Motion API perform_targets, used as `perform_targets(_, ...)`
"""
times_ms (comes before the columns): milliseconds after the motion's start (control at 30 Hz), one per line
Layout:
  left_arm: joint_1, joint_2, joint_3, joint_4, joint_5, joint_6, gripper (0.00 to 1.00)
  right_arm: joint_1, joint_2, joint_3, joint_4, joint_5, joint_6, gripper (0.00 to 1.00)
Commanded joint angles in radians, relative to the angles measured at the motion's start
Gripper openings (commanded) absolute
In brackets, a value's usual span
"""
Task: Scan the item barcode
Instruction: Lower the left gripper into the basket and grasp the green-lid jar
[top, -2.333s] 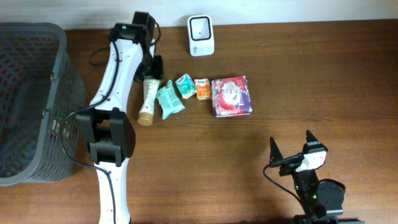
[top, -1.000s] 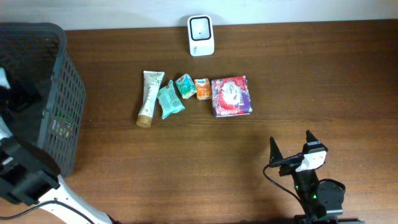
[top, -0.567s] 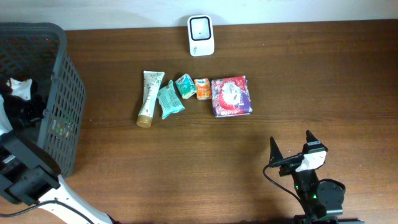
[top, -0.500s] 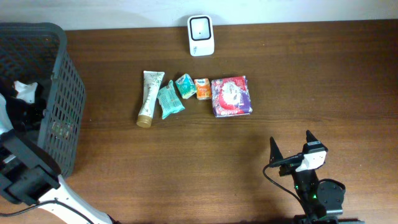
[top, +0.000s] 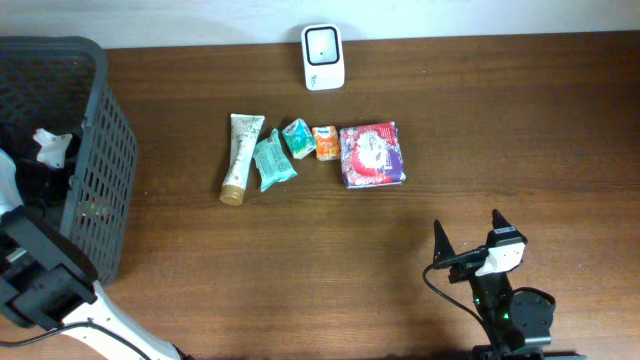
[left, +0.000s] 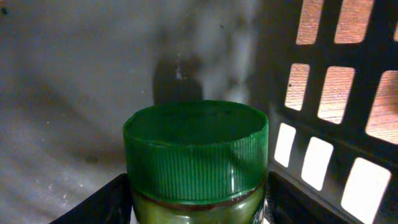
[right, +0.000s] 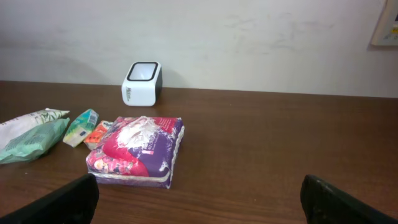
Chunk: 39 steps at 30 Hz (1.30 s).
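A glass jar with a ribbed green lid lies on its side inside the grey basket. My left gripper is down in that basket, its black fingers pressed against both sides of the jar just under the lid. No barcode shows on the jar. The white scanner stands at the table's back edge, also seen in the right wrist view. My right gripper rests open near the front right, nothing between its fingers.
A row of items lies mid-table: cream tube, two teal packets, small orange carton, purple-red pack. The basket's slotted wall rises close to the right of the jar.
My left arm swung from the tube on the table over into the basket. Its jaws then narrowed around the green-lidded jar. The right arm stayed still.
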Motion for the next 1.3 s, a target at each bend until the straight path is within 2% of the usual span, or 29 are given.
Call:
perform_targets(0, -0.004, 0.024, -0.009, -0.013, 0.018, 0.019, 0.67, -0.006, -0.006, -0.009, 0.0, -0.006, -0.006, 0.99)
perform_targets(100, -0.004, 0.024, -0.009, -0.013, 0.017, 0.019, 0.68, -0.006, -0.006, -0.009, 0.0, -0.006, -0.006, 0.99)
perform_targets(267, -0.004, 0.024, -0.072, 0.012, 0.01, 0.02, 0.81, -0.006, -0.006, -0.009, 0.0, -0.006, -0.006, 0.99)
perform_targets(367, -0.004, 0.024, -0.124, 0.041, -0.061, 0.02, 0.79, -0.006, -0.006, -0.009, 0.0, -0.006, -0.006, 0.99)
perform_targets(433, -0.004, 0.024, -0.124, 0.052, -0.059, 0.019, 0.78, -0.006, -0.006, -0.009, 0.0, -0.006, -0.006, 0.99)
perform_targets(533, -0.004, 0.024, -0.124, 0.065, -0.059, 0.009, 0.7, -0.006, -0.006, -0.009, 0.0, -0.006, -0.006, 0.99)
perform_targets(633, -0.004, 0.024, -0.103, 0.081, -0.057, -0.029, 0.69, -0.006, -0.006, -0.009, 0.0, -0.006, -0.006, 0.99)
perform_targets(767, -0.004, 0.024, 0.012, 0.073, -0.037, -0.15, 0.68, -0.006, -0.006, -0.009, 0.0, -0.006, -0.006, 0.99)
perform_targets(833, -0.004, 0.024, 0.109, 0.034, 0.025, -0.153, 0.69, -0.006, -0.006, -0.009, 0.0, -0.006, -0.006, 0.99)
perform_targets(900, -0.004, 0.024, 0.18, 0.008, 0.05, -0.169, 0.65, -0.006, -0.006, -0.009, 0.0, -0.006, -0.006, 0.99)
perform_targets(1100, -0.004, 0.024, 0.446, -0.041, 0.053, -0.364, 0.64, -0.006, -0.006, -0.009, 0.0, -0.006, -0.006, 0.99)
perform_targets(1267, -0.004, 0.024, 0.753, -0.08, 0.282, -0.487, 0.68, -0.006, -0.006, -0.009, 0.0, -0.006, -0.006, 0.99)
